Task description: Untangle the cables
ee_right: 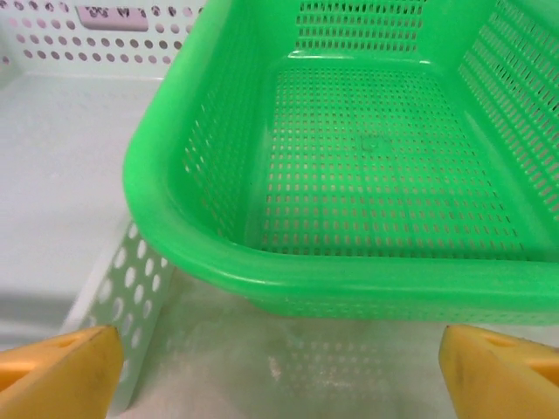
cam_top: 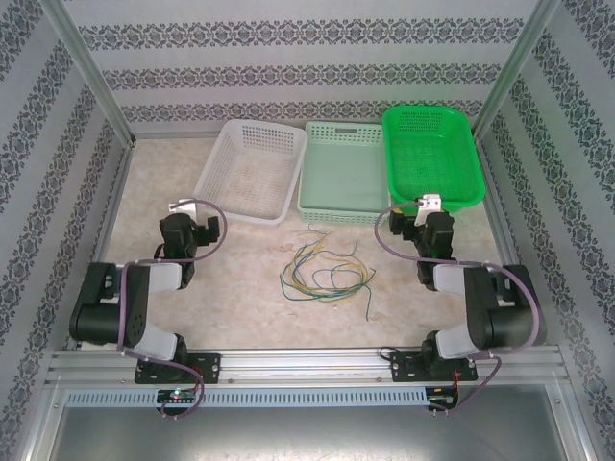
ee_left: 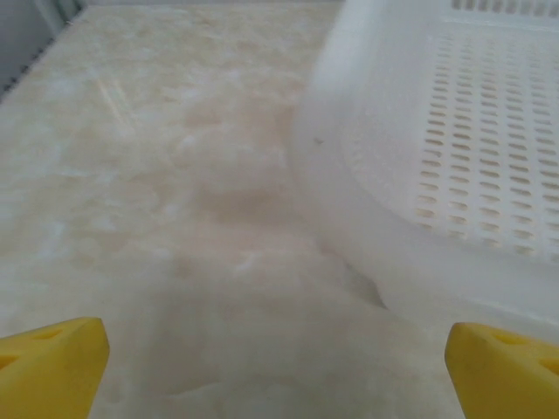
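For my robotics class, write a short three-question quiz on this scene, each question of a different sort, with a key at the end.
1. True or false: the cables lie inside the white basket.
2. Which basket lies straight ahead of the right hand? A. white basket B. pale green basket C. bright green basket
3. Fill in: the fingers of the left hand stand ___ (open or shut).

Key: 1 false, they lie on the table, in front of the baskets; 2 C; 3 open.
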